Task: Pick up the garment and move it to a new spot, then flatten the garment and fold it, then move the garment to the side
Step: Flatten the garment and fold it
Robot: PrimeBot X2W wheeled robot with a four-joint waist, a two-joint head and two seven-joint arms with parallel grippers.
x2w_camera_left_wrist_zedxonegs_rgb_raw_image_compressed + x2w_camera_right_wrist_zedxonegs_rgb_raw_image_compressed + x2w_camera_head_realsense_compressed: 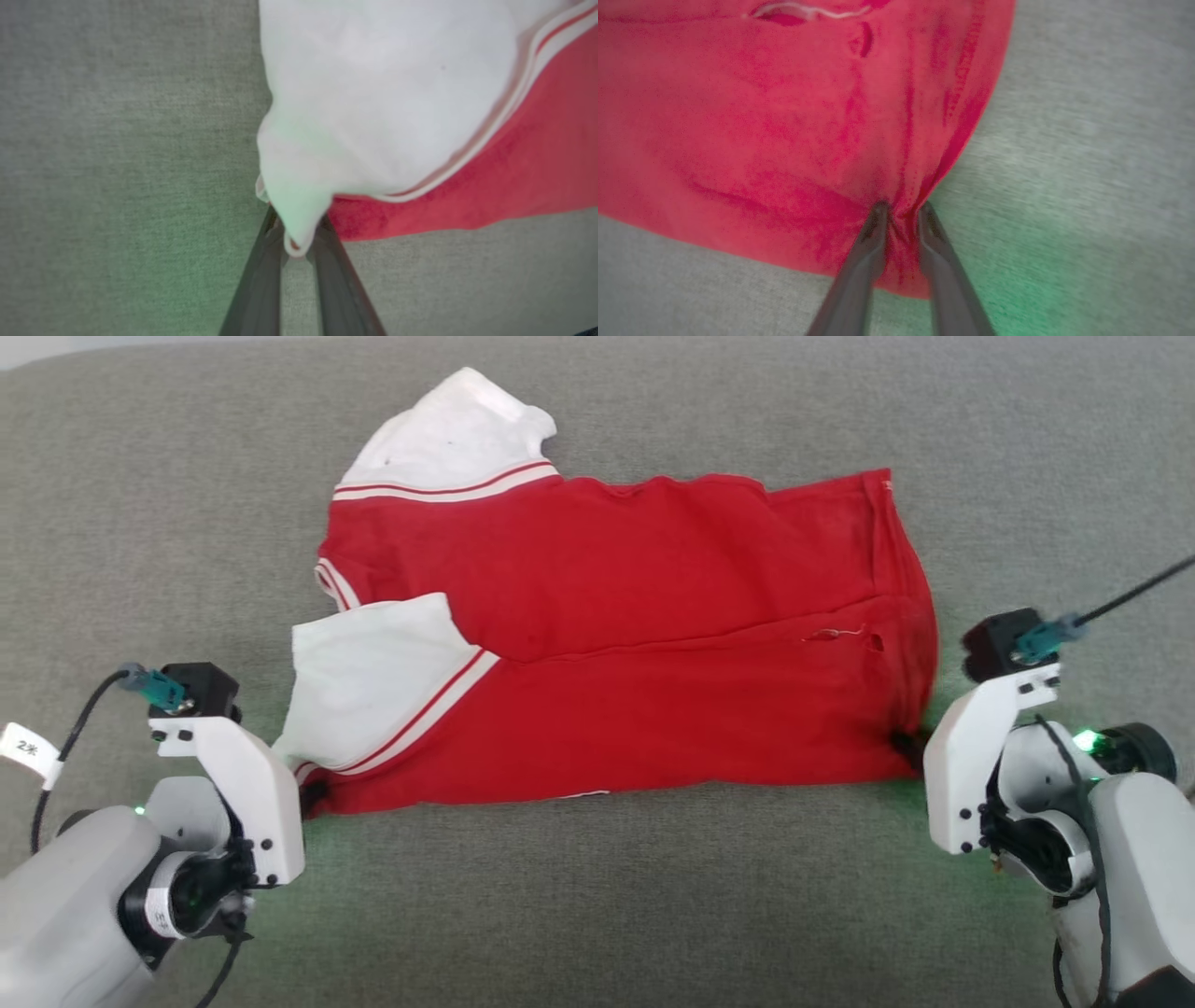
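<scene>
Two end effectors hold the near edge of one garment, which lies folded lengthwise across the middle of a grey fabric-covered counter. At the left, the left end effector is clenched on the garment's near left corner. In the left wrist view, its dark fingers pinch the tip of the white near sleeve between them. A second white sleeve sticks out at the far left. The red body runs rightward with a small tear near its right end. At the right, the right end effector grasps the near right corner, and red cloth bunches in creases between its fingers in the right wrist view. Green light tints the counter beside both wrists.
</scene>
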